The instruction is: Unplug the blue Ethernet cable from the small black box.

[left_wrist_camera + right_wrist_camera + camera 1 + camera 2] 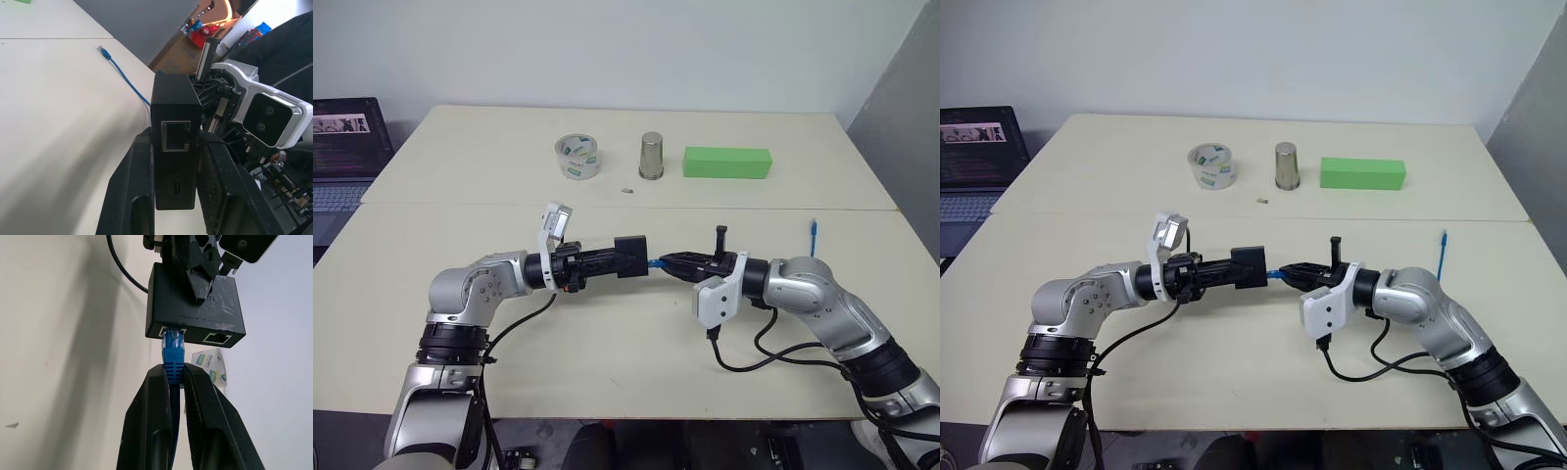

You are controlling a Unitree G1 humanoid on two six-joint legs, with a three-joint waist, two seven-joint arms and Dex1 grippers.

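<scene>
While the left hand (607, 261) clamps the small black box (630, 256) above the tabletop (607, 352), the right hand (668, 264) pinches the blue Ethernet cable (173, 352) behind its seated plug; box and plug lie along one level line between the hands; pulling apart should free it.

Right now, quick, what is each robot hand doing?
Left gripper: closed, holding the small black box.
Right gripper: closed on the blue Ethernet cable, just behind its plug.

Both arms are shiny silver-grey with round joints and black rings near the shoulders. Each wrist has a white camera box. The left gripper (619, 258) and right gripper (668, 262) have black fingers. Black wires loop from the wrists.
</scene>
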